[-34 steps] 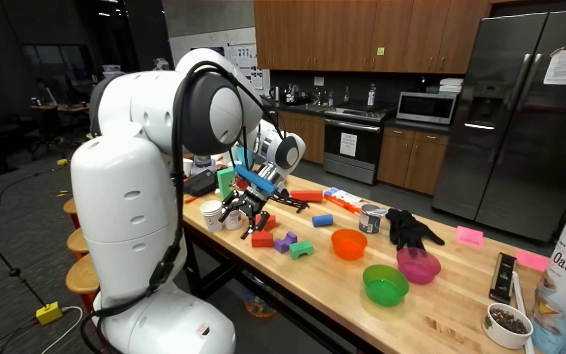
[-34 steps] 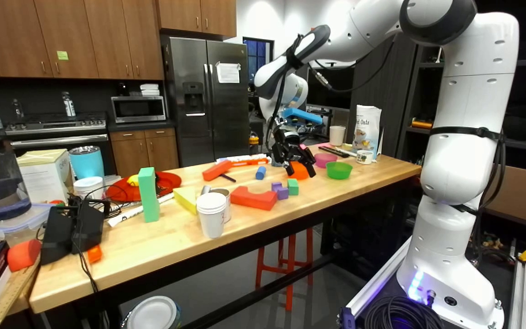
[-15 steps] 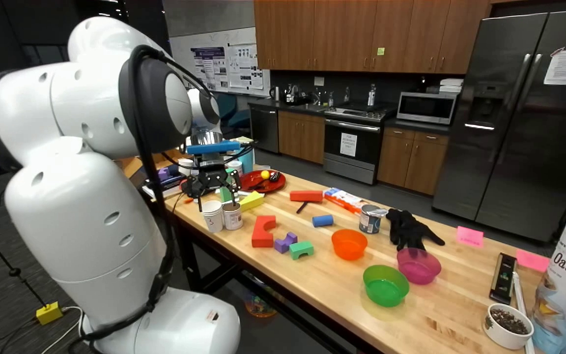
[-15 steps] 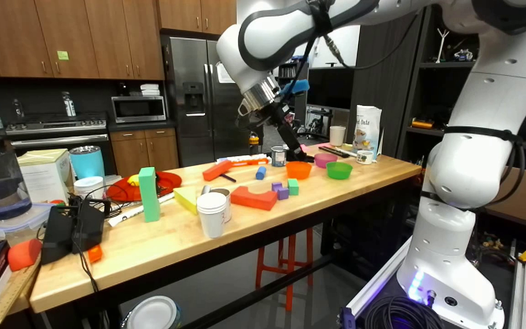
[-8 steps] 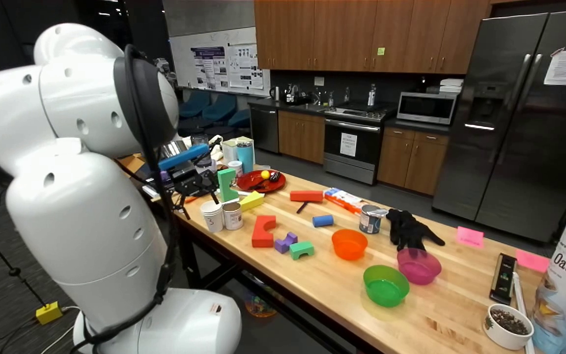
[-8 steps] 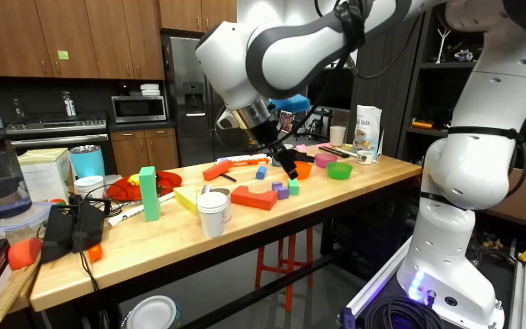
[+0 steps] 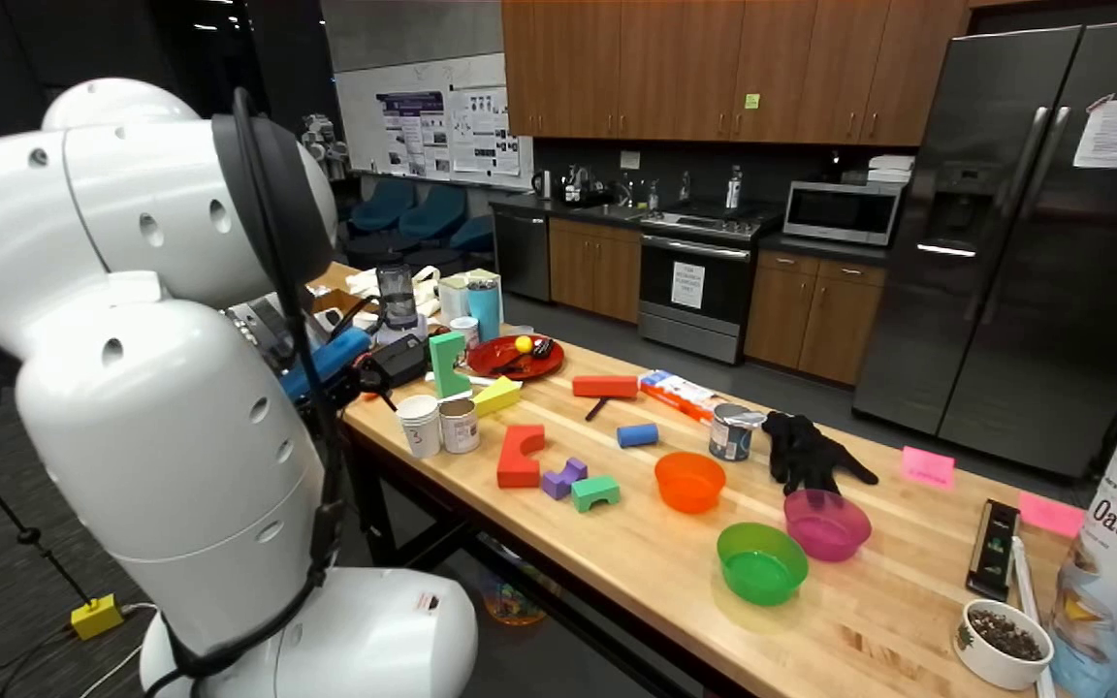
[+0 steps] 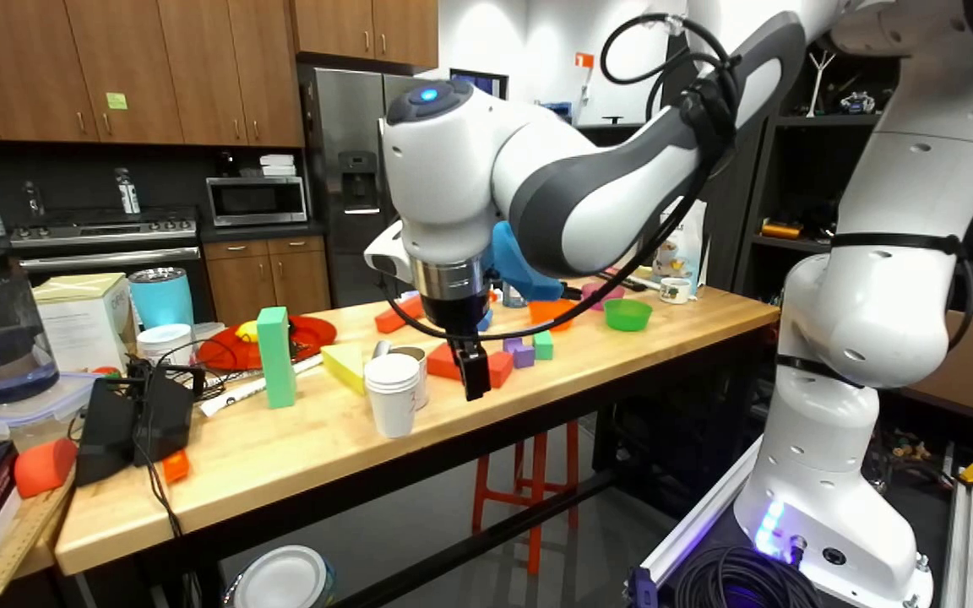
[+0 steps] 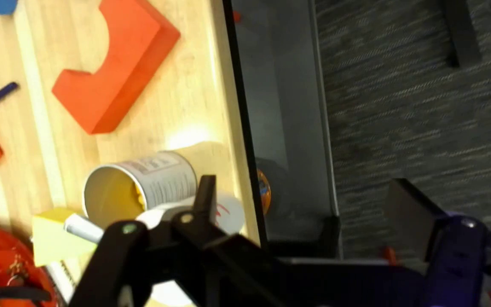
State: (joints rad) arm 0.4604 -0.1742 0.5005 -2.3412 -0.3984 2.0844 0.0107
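Observation:
My gripper (image 9: 303,187) is open, and nothing lies between its fingers. In the wrist view the table's edge runs between the jaws. One finger (image 9: 206,196) overlaps stacked white cups (image 9: 230,213); the other finger (image 9: 411,209) has grey carpet behind it. Beside the cups is a labelled can (image 9: 168,172) with something yellow inside. A red arch block (image 9: 122,72) lies farther along the table. In an exterior view the gripper (image 8: 474,376) hangs in front of that red block (image 8: 499,369), right of the cups (image 8: 391,401); elsewhere the arm largely hides it.
A yellow wedge (image 8: 343,367), a tall green block (image 8: 275,359) and a red plate (image 7: 558,364) stand beyond the cups. Orange (image 7: 689,482), green (image 7: 760,564) and pink (image 7: 825,525) bowls are farther along. The wooden table's edge (image 9: 226,106) borders the floor.
The arm has swung back toward the table's near edge, and the gripper has turned and moved across by the cups and can. It stays open. Objects on the table have not moved.

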